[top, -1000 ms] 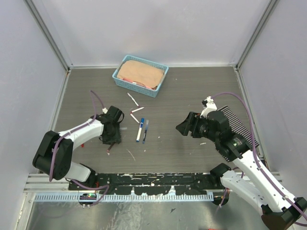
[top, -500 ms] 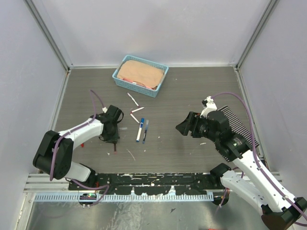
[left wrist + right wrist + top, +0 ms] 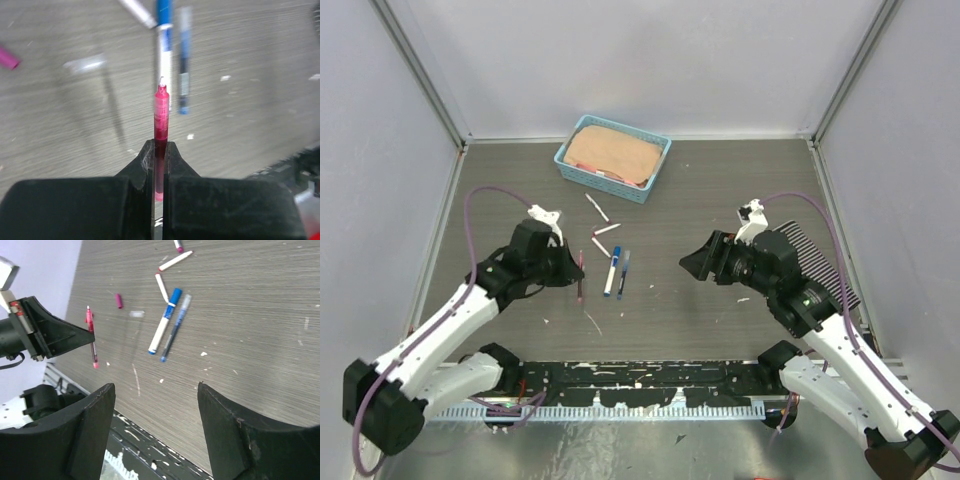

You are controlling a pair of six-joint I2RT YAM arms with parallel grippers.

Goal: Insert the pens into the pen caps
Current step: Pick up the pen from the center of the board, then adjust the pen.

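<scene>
Finds a dark wood-grain table [image 3: 720, 190], flecked white, boxed by pale walls [image 3: 650, 60] on three sides. Notes a teal basket [image 3: 600, 182] at far centre, seemingly padded with tan cloth. Records left gripper [image 3: 159, 152] clamped on a pink pen [image 3: 161, 112], held clear of the surface, left of centre. Records right gripper [image 3: 690, 263] spread apart, empty. Sees a blue-capped pen [image 3: 612, 272] beside a slimmer blue pen [image 3: 623, 273] at centre, with a magenta cap [image 3: 119, 300] to their left.

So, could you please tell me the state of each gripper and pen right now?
left gripper: shut on pink pen
pink pen: gripped, held in the air
right gripper: open, empty
blue-capped pen: lying flat, capped
slim blue pen: lying flat beside it
magenta cap: lying loose, off any pen
</scene>
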